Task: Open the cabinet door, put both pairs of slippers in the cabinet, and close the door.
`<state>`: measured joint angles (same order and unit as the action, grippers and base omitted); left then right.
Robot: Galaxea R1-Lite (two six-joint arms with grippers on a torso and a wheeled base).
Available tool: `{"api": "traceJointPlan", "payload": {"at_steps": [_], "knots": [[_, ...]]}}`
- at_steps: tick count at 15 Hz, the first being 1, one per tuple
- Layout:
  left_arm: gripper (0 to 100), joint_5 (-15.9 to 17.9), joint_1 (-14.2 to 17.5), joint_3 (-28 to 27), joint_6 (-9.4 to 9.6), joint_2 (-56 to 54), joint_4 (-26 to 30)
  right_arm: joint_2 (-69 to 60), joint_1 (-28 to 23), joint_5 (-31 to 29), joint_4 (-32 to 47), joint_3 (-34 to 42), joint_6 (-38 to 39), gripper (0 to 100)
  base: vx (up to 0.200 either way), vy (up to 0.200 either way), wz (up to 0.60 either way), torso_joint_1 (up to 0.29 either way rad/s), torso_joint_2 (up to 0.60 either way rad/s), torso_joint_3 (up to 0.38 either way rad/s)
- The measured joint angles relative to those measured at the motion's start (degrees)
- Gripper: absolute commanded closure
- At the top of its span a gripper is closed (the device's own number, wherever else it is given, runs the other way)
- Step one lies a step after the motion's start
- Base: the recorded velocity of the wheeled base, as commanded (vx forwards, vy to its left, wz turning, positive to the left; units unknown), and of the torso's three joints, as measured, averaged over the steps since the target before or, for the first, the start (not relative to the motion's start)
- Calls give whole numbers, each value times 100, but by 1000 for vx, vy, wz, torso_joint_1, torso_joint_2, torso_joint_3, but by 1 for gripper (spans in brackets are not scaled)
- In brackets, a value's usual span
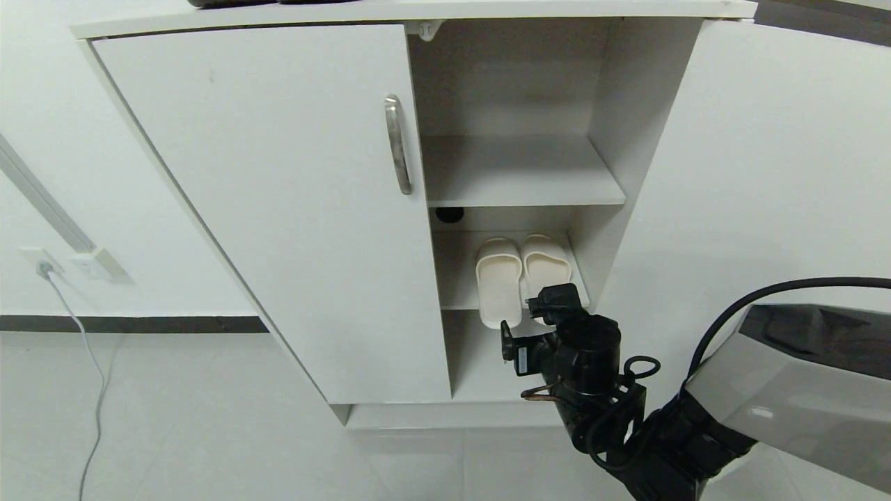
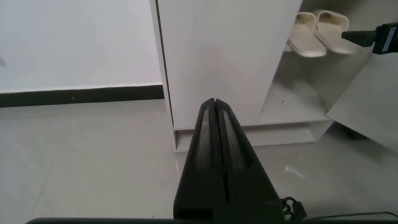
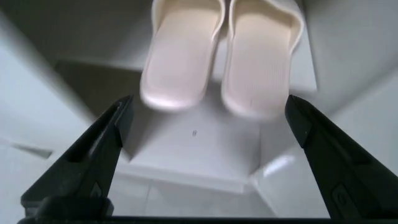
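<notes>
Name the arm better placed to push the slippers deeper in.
Right: the right gripper hangs open directly before the slippers, whose heels overhang. The left gripper, fingers shut, sits farther back over the floor.

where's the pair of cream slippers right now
In the head view the slippers sit side by side on the lower shelf in the open right half of the cabinet, heels overhanging its edge, beyond the open right gripper.

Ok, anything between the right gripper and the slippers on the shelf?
Nothing: in the right wrist view only bare air separates the right gripper, jaws open, from the slippers, whose heels overhang the shelf edge.
</notes>
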<state>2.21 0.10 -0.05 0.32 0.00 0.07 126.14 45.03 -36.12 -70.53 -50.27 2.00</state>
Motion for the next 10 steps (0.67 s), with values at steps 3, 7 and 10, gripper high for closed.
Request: {"api": "traceJointPlan", "payload": {"at_steps": [3, 7, 10], "knots": [[100, 0, -2, 2, 4, 0, 0, 0, 11, -1, -2, 6, 0, 0, -67, 0, 0, 2, 1, 2], [100, 0, 0, -2, 11, 0, 4, -12, 9, -4, -13, 11, -1, 0, 0, 0, 0, 0, 0, 0], [100, 13, -7, -2, 34, 0, 11, -54, 20, -1, -16, 37, 0, 0, 0, 0, 0, 0, 0, 0]]}}
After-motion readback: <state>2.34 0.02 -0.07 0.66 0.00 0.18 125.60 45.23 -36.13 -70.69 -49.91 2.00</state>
